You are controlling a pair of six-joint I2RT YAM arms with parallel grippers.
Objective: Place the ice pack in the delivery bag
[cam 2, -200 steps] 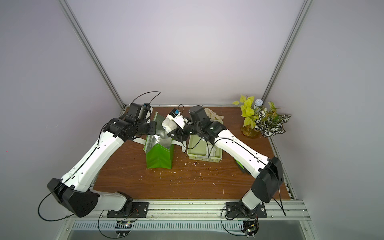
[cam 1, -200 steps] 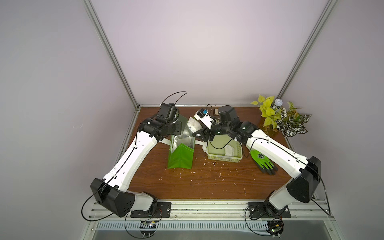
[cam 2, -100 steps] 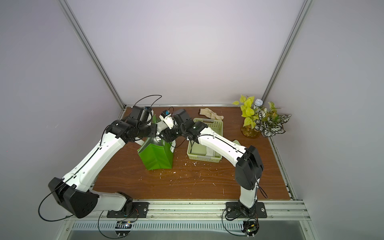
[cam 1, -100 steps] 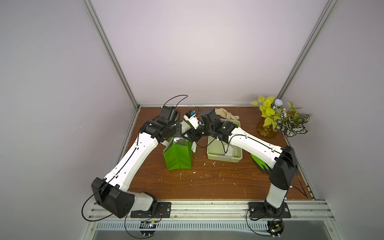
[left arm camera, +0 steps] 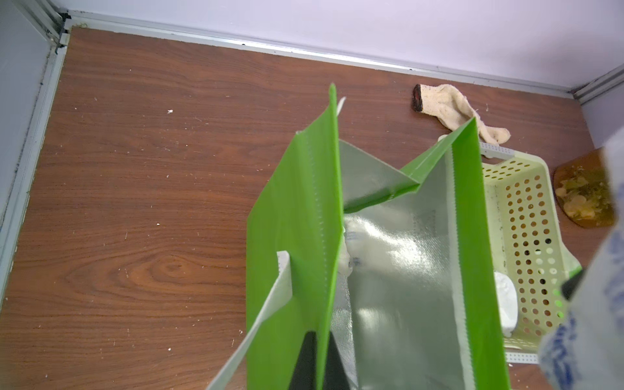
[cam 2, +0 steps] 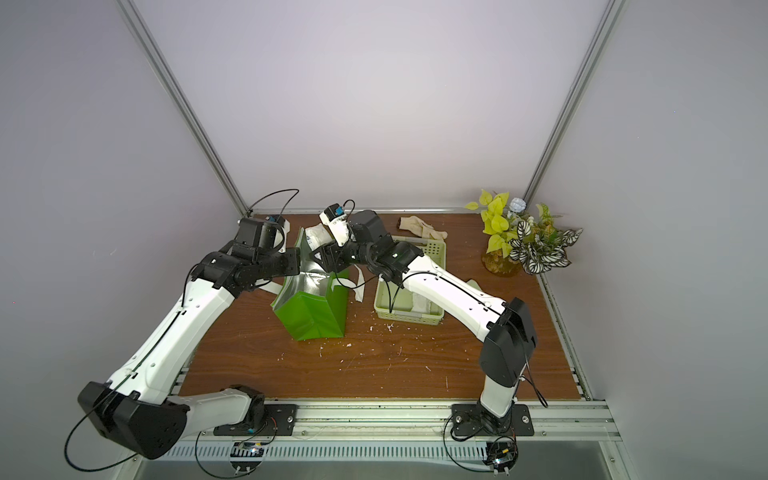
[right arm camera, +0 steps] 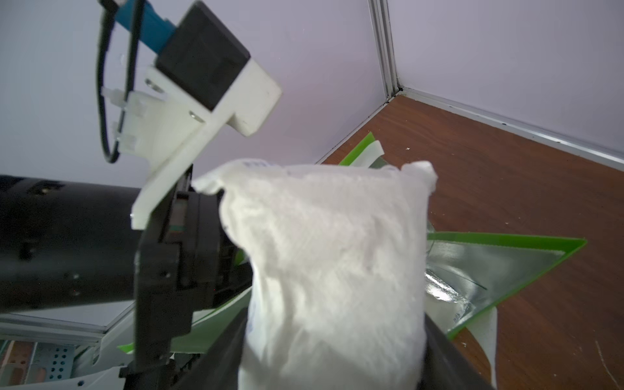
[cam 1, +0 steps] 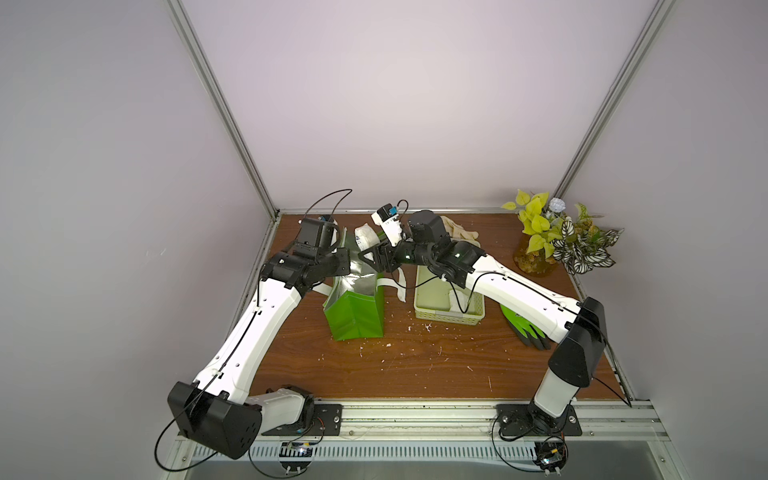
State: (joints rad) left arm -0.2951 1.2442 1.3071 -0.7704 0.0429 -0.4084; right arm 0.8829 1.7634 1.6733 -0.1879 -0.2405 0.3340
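- Right gripper [right arm camera: 334, 358], at the tip of the long white right arm: its dark jaws are clamped on the lower end of the ice pack [right arm camera: 331, 263], which stands up out of them.
- Left gripper [left arm camera: 319, 363], on the other long white arm: its jaws are pinched flat on the top edge of one side wall of the delivery bag [cam 1: 357, 311], holding the mouth open.
- Wooden table [cam 1: 415, 365]: brown, scattered with white crumbs, carrying everything.
- Delivery bag: bright green and upright, with silver foil lining showing through the open mouth and white strap handles hanging at its sides.
- Pale green perforated basket [cam 1: 449, 322]: just beside the bag on the right arm's side, with something white lying in it.
- Ice pack: a soft white pouch. In both top views it is raised above the far end of the bag's mouth and is not yet inside. Its long axis points up, away from the jaws.
- Judgement on the coming move: the opening lies below the pack and a little toward the front of the table. The right arm, which carries the pack, would need to lower or tip it down between the walls. The left arm only needs to hold the wall aside.
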